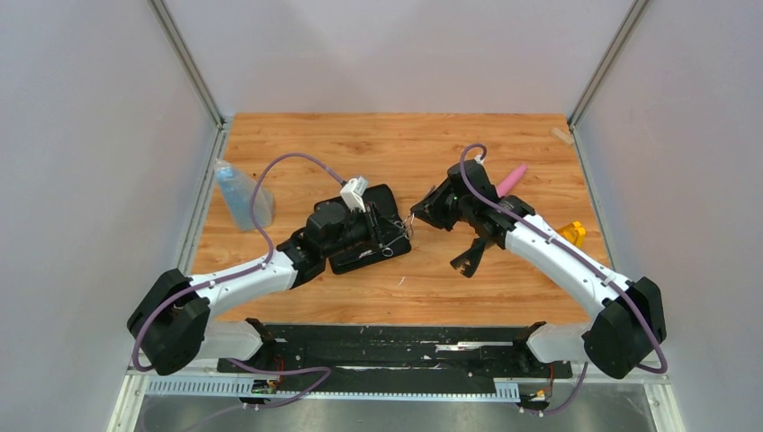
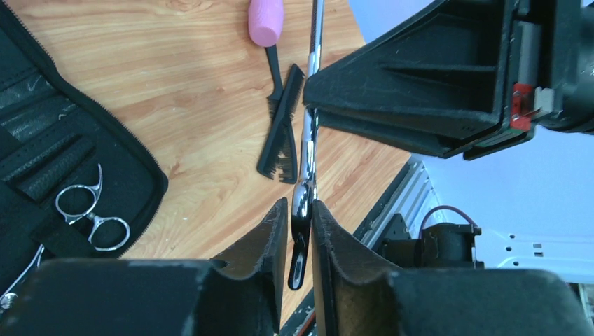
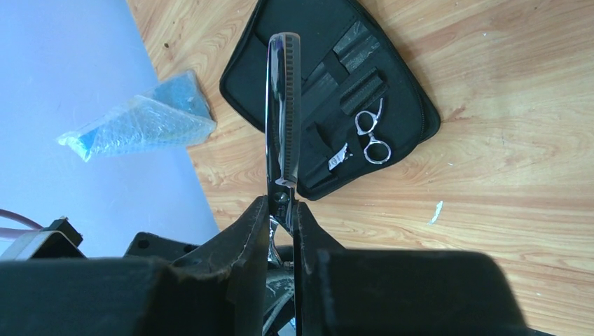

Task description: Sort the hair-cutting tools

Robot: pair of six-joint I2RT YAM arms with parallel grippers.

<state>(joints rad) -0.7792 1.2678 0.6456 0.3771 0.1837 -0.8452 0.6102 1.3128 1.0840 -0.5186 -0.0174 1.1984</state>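
Wooden table (image 1: 405, 144) with an open black case (image 3: 410, 105) on it. I've got the right gripper (image 3: 280, 206) clamped on the loose scissors (image 3: 280, 105), held up beside the case, and the left gripper (image 2: 299, 210) pinched on the other end. The cased scissors (image 3: 371, 133) are tucked inside. Two combs (image 2: 280, 119) lie on the table by the pink tool (image 2: 266, 17).

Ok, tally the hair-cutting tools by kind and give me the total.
Scissors: 2, the cased pair and the held pair
Combs: 2
Total: 4
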